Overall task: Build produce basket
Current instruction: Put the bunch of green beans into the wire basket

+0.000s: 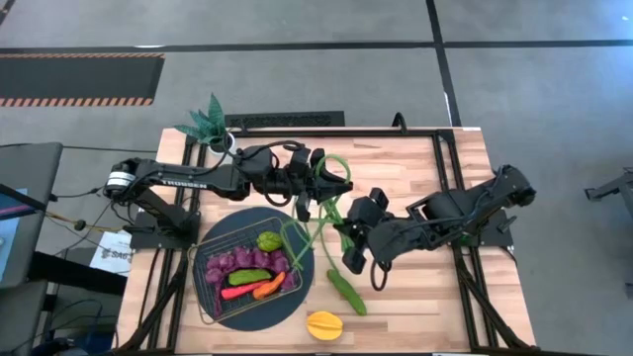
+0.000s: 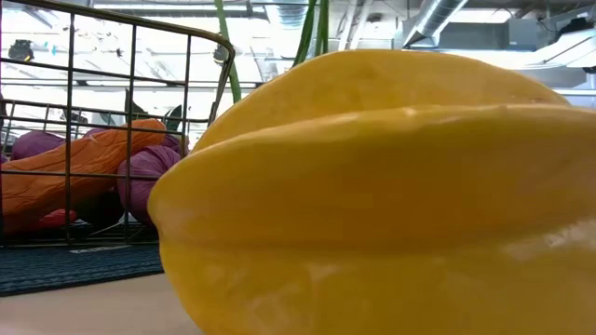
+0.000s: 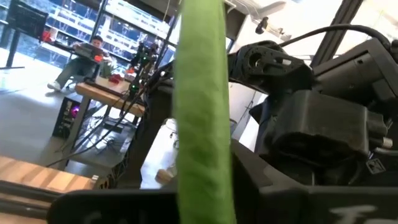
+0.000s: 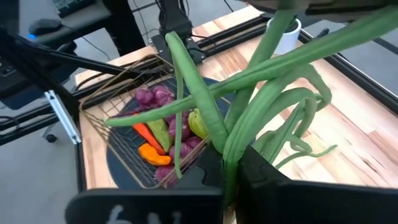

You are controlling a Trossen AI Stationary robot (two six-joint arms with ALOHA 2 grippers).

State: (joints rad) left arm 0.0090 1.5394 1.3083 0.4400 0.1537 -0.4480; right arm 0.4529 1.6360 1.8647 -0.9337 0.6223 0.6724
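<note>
The wire basket (image 1: pixel 198 272) sits on a dark round mat and holds purple onions (image 1: pixel 237 262), green pieces, and a red and an orange pepper (image 1: pixel 269 287). A bunch of long green beans (image 1: pixel 316 222) is lifted above the basket's right edge, strung between both grippers. My left gripper (image 1: pixel 318 188) is at the bunch's far end. My right gripper (image 1: pixel 348 242) is at its right side, lower down. A green cucumber (image 1: pixel 346 292) and a yellow star fruit (image 1: pixel 324 324) lie on the table nearer me. My left gripper (image 3: pixel 202 208) is shut on one bean strand (image 3: pixel 199 155), which runs up between its two fingers. It comes level from the table's left, and the strand is lifted clear of the table. My right gripper (image 4: pixel 231 180) pinches several strands where they gather (image 4: pixel 231 146), between its two fingers. It comes from the table's right, slanting down. The loose ends (image 4: pixel 177 155) hang over the basket (image 4: pixel 106 124).
A potted green plant (image 1: pixel 208 124) stands at the table's far left, behind my left arm. The star fruit (image 2: pixel 372 186) fills the low view, with the basket's wire wall (image 2: pixel 130 56) behind it. Bare wood lies to the right of the cucumber.
</note>
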